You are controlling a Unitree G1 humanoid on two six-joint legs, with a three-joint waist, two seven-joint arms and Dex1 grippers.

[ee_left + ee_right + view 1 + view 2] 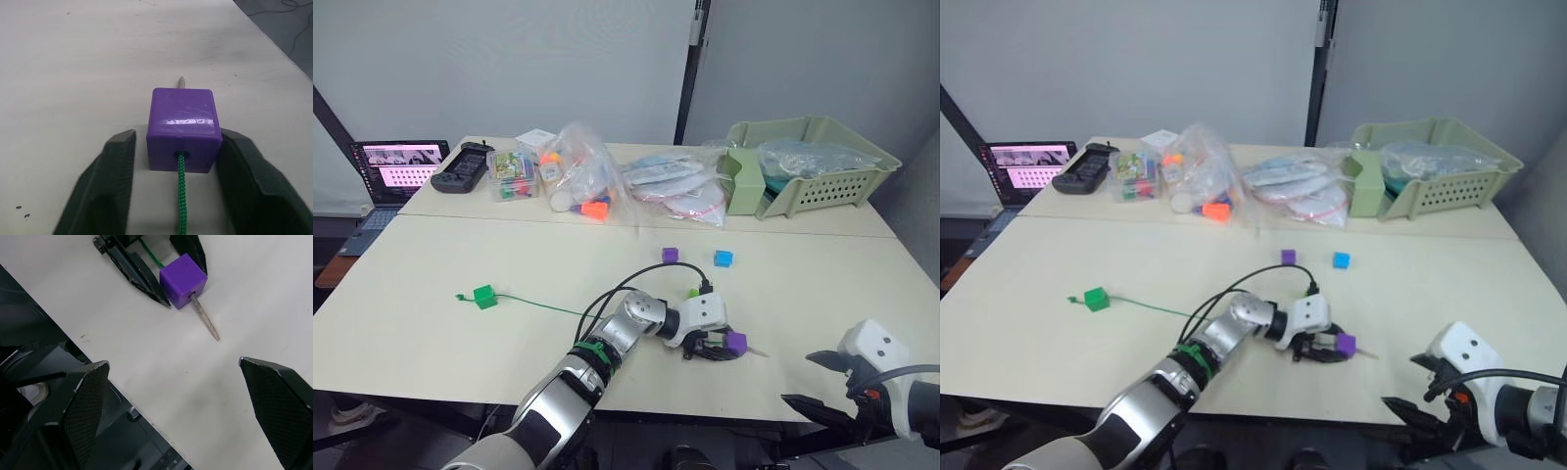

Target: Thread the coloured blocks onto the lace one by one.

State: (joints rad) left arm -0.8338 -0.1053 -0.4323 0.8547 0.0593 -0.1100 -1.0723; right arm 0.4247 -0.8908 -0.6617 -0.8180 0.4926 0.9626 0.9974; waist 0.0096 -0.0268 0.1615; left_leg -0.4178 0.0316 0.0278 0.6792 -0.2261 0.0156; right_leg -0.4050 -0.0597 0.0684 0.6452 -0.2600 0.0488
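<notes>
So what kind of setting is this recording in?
Probably an indoor lab or workroom set up for robot trials: pale tables pushed together against a plain wall, an open laptop at one corner, and a green basket and bagged toys along the back.

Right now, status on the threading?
Left gripper open around purple block, one finger touching it. Lace through, tip poking out. Right gripper open, short of tip. Nothing blocking.

- Left gripper (717,345) on the table (431,294), at a purple block (735,342).
- Green lace (543,305) trailing to a dark green block (485,296).
- Right gripper (818,380), fingers apart, near the table's front edge.
</notes>
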